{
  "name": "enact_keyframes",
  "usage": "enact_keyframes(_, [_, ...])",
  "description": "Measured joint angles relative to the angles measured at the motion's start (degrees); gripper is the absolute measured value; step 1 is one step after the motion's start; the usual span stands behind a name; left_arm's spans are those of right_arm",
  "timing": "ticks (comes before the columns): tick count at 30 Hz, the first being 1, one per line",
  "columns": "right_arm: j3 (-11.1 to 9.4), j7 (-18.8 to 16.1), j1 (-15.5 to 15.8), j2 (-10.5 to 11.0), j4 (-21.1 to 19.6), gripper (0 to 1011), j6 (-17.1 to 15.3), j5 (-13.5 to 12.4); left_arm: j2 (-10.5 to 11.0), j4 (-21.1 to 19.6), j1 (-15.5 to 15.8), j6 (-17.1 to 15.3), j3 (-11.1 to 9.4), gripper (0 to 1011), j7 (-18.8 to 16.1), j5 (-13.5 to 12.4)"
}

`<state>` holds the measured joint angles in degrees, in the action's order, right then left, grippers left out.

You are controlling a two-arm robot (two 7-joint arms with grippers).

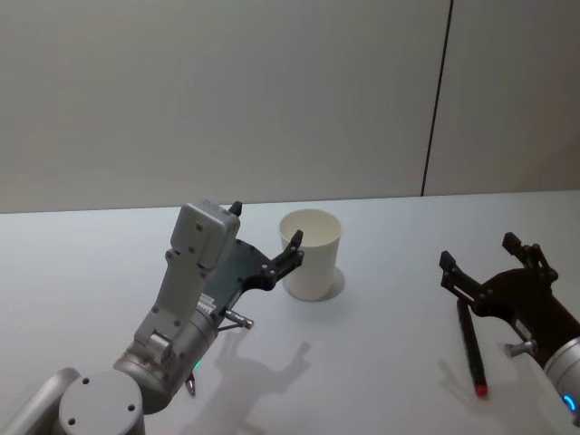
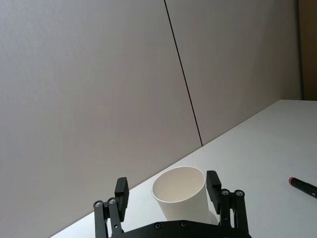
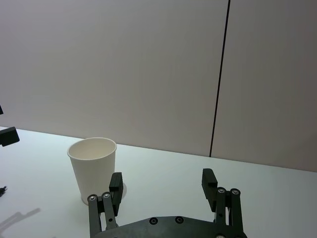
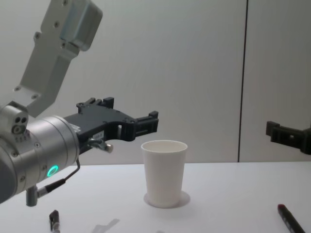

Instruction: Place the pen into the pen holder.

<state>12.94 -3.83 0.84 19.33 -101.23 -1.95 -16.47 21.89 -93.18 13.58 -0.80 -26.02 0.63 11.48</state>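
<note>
White table (image 1: pixel 381 362), plain grey wall (image 1: pixel 227 91), dark vertical seam (image 1: pixel 437 95)

No text, label, brand, number or sign is readable anywhere.

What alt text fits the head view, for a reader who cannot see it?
A white paper cup stands upright on a white table, with the open left gripper just to its left. To the right, the open right gripper hangs over a black, red-tipped pen lying flat.
</note>
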Motion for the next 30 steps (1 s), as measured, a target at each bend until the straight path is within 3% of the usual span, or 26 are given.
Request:
enact_keyframes(7, [0.1,0.0,-0.2,-0.3,0.0,1001,-0.6,0.0,0.0,0.0,0.0,0.0,0.0,1000,0.0,0.0])
enact_keyframes(16, [0.7,1.5,-1.8,-2.2,-0.1,1001,-6.3,-0.2,0.0,0.0,0.0,0.0,0.0,1000,0.0,0.0])
enact_keyframes(30, [1.3,7.5,-7.0,-7.4,1.0,1001,-21.0,-2.2,0.0,0.0,0.0,0.0,0.0,1000,0.0,0.0])
